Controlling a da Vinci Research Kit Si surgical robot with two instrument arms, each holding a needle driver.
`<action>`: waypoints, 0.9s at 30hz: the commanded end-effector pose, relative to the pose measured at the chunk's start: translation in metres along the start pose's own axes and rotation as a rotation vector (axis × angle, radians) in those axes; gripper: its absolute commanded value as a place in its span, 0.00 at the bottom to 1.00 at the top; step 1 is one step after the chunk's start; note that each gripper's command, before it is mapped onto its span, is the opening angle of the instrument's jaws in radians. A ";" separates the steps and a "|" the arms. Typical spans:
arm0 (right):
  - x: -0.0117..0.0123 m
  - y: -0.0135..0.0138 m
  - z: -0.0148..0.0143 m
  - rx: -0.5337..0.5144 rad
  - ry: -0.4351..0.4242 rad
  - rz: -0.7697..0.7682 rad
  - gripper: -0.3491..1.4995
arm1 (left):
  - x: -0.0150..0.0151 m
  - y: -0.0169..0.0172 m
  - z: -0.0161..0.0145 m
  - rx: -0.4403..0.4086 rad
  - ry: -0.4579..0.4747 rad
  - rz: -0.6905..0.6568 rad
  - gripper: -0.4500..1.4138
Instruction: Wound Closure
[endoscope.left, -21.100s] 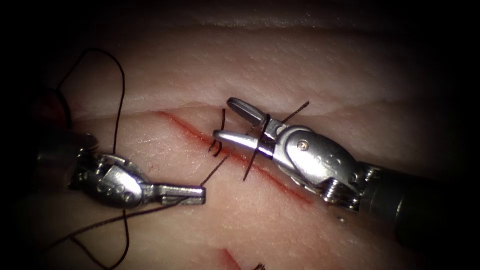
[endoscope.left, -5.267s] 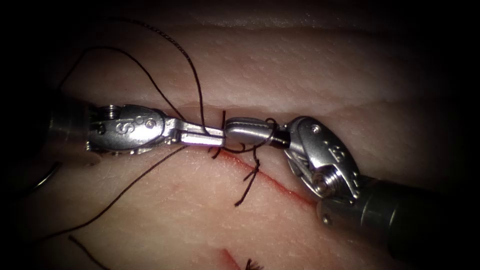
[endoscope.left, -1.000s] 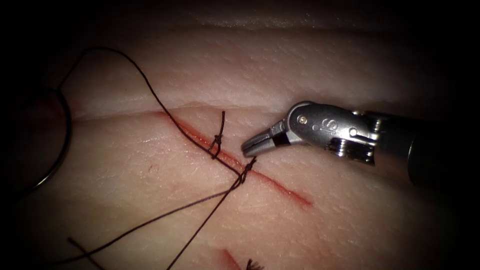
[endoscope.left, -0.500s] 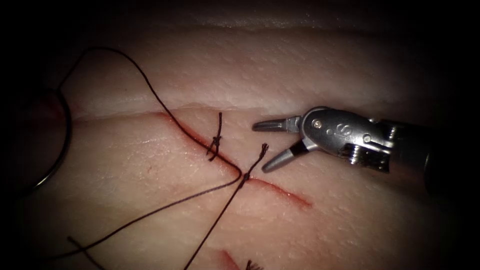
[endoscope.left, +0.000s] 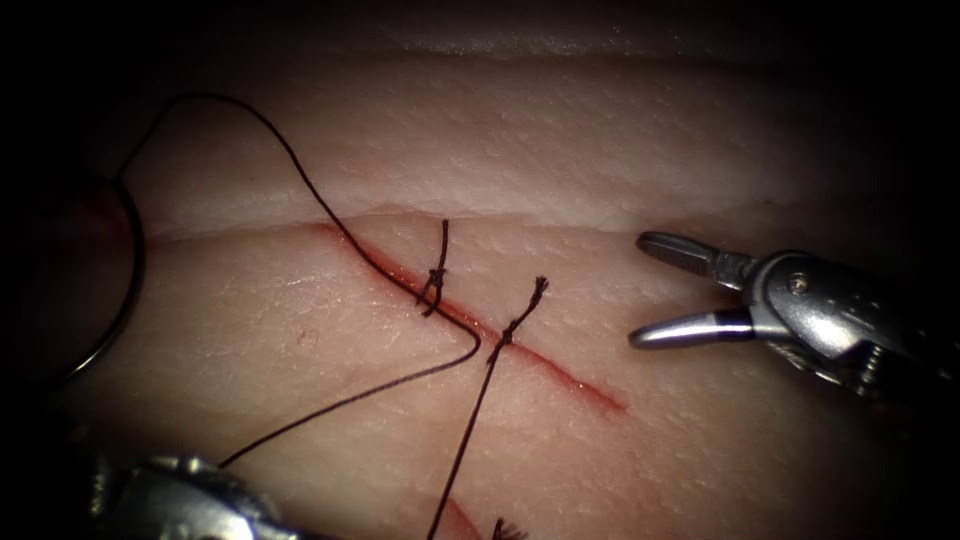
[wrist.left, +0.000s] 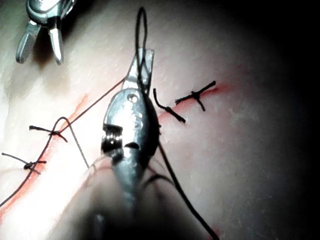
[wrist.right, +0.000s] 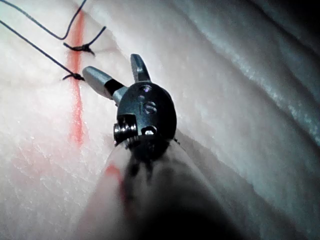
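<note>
R tool (endoscope.left: 640, 290) | jaws spread, nothing held, backed off to R of cut (endoscope.left: 560, 372) since 0.5 s ago | L tool (wrist.left: 142, 62) | thread (endoscope.left: 470, 425) clamped | needle (endoscope.left: 125, 290) lying free far L on tissue (endoscope.left: 600, 150) | 2nd knot (endoscope.left: 505, 332) judged tied.

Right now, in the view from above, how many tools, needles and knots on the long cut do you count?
Tools: 2 (left tool holds thread, right tool open, empty)
Needle: 1, lying on the tissue left of the cut
Knots: 2, upper knot, lower knot
Total: 5
</note>
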 end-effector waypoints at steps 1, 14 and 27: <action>0.0003 -0.0010 0.0007 -0.020 -0.014 0.000 0.71 | -0.0006 -0.0013 0.0010 -0.004 0.000 -0.003 0.00; 0.0009 -0.0018 0.0037 -0.175 0.070 -0.036 0.07 | -0.0036 -0.0094 0.0009 0.005 0.001 -0.012 0.00; -0.0041 -0.0045 0.0109 -0.179 0.136 -0.096 0.00 | -0.0048 -0.0168 0.0020 0.013 -0.001 -0.028 0.00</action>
